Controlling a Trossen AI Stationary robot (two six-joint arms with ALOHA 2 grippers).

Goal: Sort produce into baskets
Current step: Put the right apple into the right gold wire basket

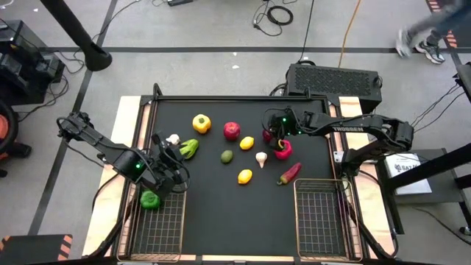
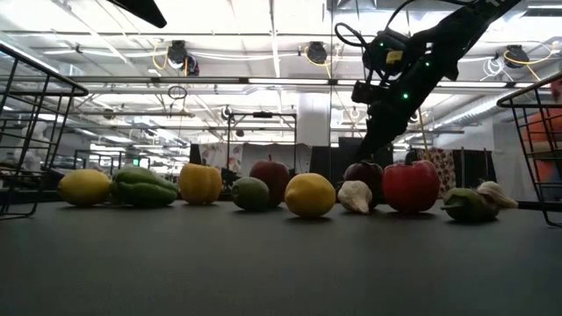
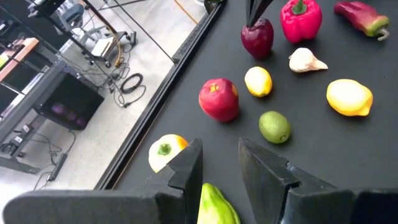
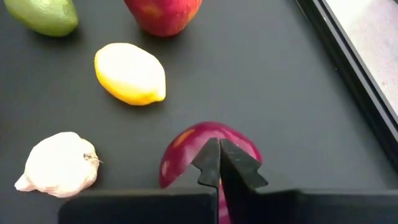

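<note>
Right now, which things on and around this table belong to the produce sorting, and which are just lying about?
Job: yellow pepper, red apple, lemon, second lemon, lime, garlic, chili, pink-red pepper, left basket, right basket; left gripper over green pepper; right gripper at dark apple.

Lying about: black box behind table, floor cables.

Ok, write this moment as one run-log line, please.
left tool open, at green pepper | right tool shut, tips at top of dark red apple | one green piece in left basket
</note>
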